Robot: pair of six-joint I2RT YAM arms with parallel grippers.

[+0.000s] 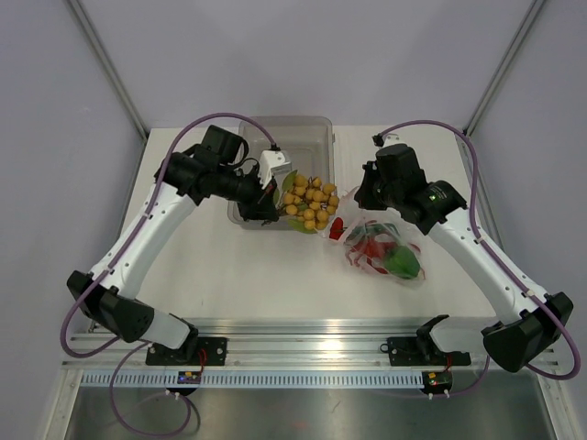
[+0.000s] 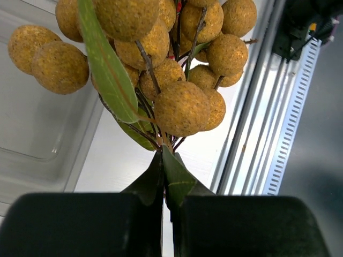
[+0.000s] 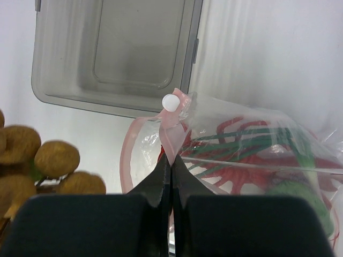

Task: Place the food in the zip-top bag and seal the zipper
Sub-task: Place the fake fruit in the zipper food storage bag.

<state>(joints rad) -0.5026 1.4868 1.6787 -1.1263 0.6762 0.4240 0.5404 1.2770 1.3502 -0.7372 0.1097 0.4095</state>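
Note:
My left gripper is shut on the green leaves at the base of the cluster of yellow-tan balls. The cluster hangs above the table by the tray's near right corner. Just to its right lies the zip-top bag, its mouth facing the cluster. My right gripper is shut on the pink zipper near its white slider, holding the mouth up. Inside the bag I see the red lobster, thin green stalks and the green bell pepper.
A rigid clear grey tray stands at the back of the table, behind the cluster. An aluminium rail runs along the near edge by the arm bases.

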